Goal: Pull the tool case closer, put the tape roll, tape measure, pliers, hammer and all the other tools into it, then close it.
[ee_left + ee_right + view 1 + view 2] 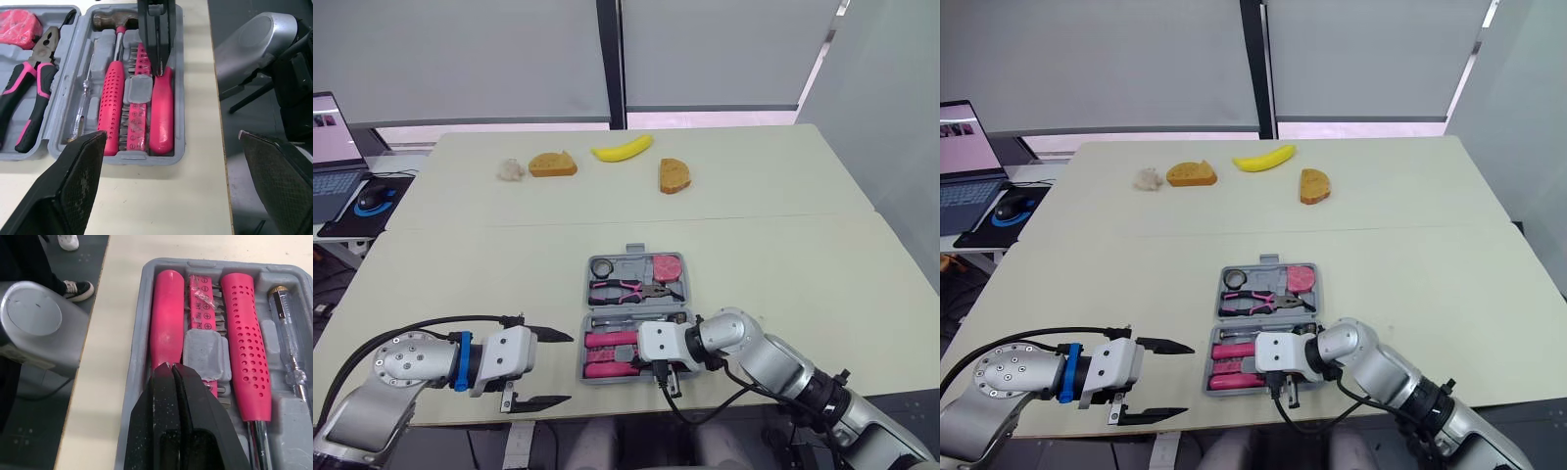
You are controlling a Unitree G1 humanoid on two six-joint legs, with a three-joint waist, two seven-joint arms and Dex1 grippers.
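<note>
My right jaws are clenched on nothing, their tips pressed together and set down on the smooth pink handle in the nearest slot of the open tool case. The case lies at the near middle of the bench. The hammer lies farther back in that same half. The pliers, tape roll and tape measure fill the far half. My left jaws hang released, spread wide, just left of the case.
</note>
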